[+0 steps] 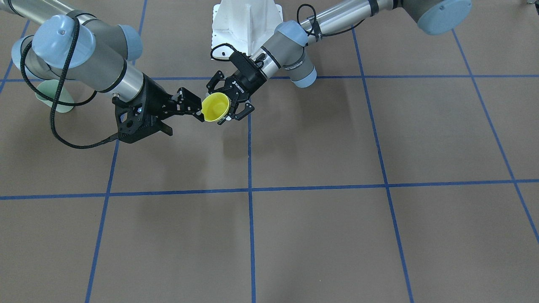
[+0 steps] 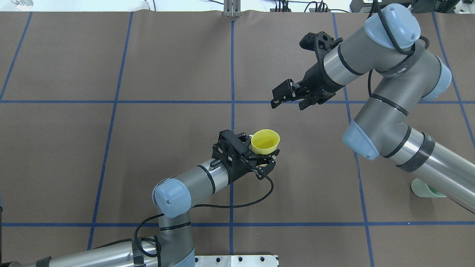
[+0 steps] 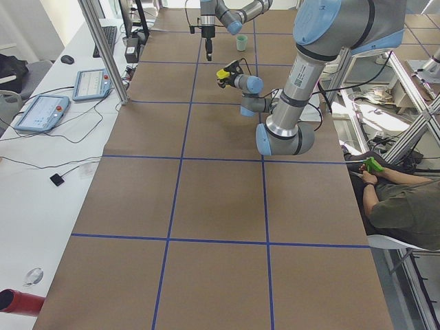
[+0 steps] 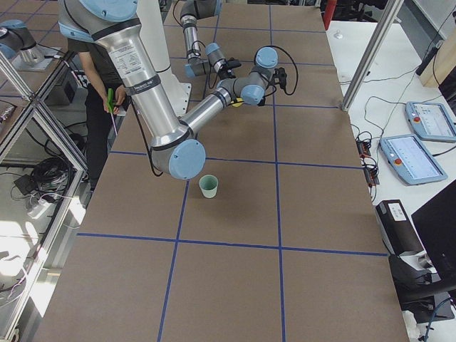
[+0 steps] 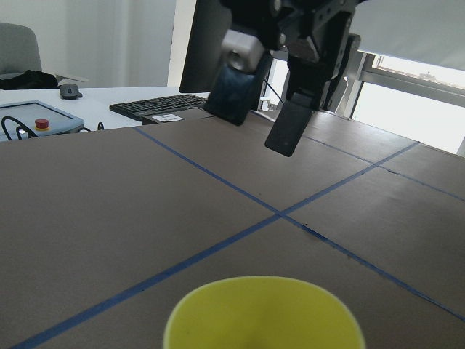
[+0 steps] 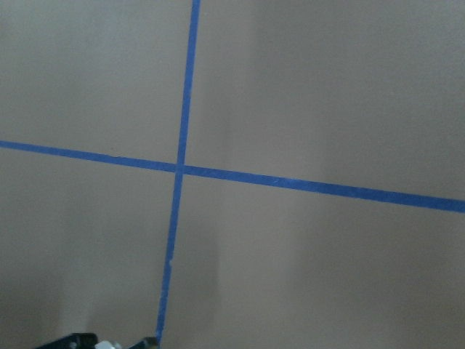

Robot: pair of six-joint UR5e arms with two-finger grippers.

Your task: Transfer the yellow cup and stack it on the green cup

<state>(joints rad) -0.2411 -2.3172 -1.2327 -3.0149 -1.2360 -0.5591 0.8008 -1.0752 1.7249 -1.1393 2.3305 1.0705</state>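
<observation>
The yellow cup (image 2: 265, 142) is held above the table near the middle, tilted, mouth open. My left gripper (image 2: 264, 146) is shut on its lower body; it shows in the front view (image 1: 226, 105) around the cup (image 1: 215, 107). The cup's rim fills the bottom of the left wrist view (image 5: 261, 316). My right gripper (image 2: 277, 99) is open and empty, apart from the cup on its far side; its fingers (image 5: 287, 127) hang ahead in the left wrist view. The green cup (image 2: 423, 189) stands upright at the right, partly hidden by the right arm; it shows whole in the right view (image 4: 208, 186).
Brown table with a blue tape grid (image 6: 182, 167). The white robot base (image 1: 246, 23) sits at the robot's edge. The right arm's elbow (image 2: 362, 139) hangs over the table near the green cup. Monitors, a keyboard and pendants lie beyond the table's far edge.
</observation>
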